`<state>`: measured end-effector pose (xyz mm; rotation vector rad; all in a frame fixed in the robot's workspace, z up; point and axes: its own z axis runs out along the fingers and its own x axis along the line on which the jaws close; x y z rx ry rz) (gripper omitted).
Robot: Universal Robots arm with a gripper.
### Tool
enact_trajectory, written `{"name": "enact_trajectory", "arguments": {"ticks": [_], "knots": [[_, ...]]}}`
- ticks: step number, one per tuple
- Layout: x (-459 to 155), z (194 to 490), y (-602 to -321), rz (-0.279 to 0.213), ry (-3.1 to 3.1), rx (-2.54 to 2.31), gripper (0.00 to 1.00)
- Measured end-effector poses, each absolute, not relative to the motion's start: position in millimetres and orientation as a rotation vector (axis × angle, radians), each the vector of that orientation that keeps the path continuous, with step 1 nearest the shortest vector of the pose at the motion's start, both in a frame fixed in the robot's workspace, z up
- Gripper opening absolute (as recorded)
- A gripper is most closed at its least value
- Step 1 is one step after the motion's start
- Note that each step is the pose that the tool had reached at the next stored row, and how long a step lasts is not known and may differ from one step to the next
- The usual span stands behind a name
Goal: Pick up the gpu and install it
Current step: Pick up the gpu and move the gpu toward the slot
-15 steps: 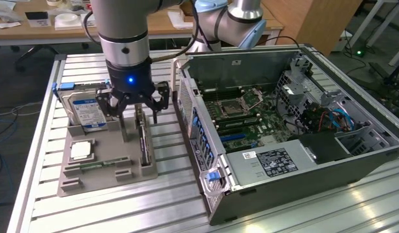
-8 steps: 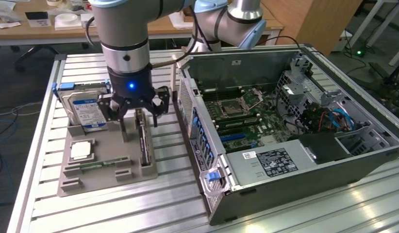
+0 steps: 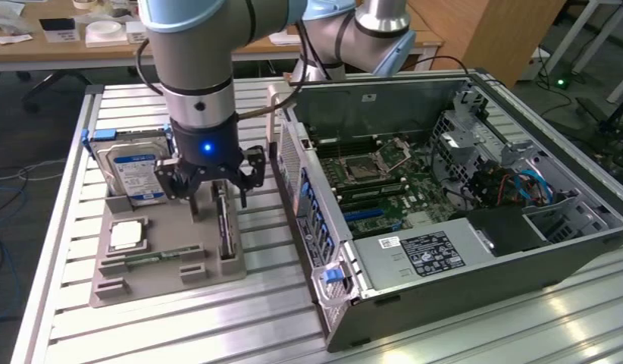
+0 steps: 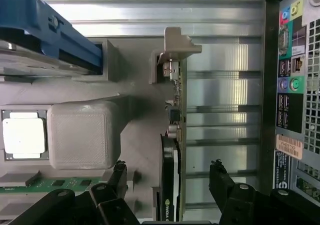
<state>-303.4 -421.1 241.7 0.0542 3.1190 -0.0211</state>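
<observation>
The gpu point(image 3: 226, 227) stands on edge in a slot of the grey holder tray point(image 3: 160, 280), a thin dark card seen end-on. In the wrist view the gpu point(image 4: 172, 160) shows a green board edge, a black fan shroud and a metal bracket at its far end. My gripper point(image 3: 218, 199) hangs directly above the card, open, with one finger on each side of it. Its fingertips point(image 4: 118, 171) sit apart from the card, which lies between them but closer to one. The open computer case point(image 3: 453, 205) lies beside the tray at the exterior view's right.
The tray also holds a silver hard drive with blue-white label point(image 3: 135, 173) upright in a blue bracket, a CPU point(image 3: 126, 235) lying flat, and a green memory stick point(image 3: 150, 258). All rest on a slatted metal table point(image 3: 190, 334). The case's rear port panel point(image 4: 292, 85) is close by.
</observation>
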Motion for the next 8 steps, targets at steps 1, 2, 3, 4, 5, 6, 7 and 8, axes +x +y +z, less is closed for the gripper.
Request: {"name": "enact_trajectory", "arguments": {"ticks": [1,2,3,4,5,6,7,8], "knots": [[-303.5,240.0,-421.3,-0.021,3.119,0.054,0.76],[-303.5,238.2,-421.4,-0.021,3.119,0.054,0.76],[-303.5,236.2,-421.5,-0.021,3.119,0.054,0.76],[-303.3,234.4,-421.6,-0.021,3.119,0.051,0.76],[-303.3,232.6,-421.6,-0.021,3.119,0.048,0.76],[-303.2,230.8,-421.6,-0.021,3.119,0.045,0.76],[-303.0,229.0,-421.6,-0.021,3.12,0.038,0.76],[-302.8,227.2,-421.5,-0.021,3.12,0.028,0.76]]}}
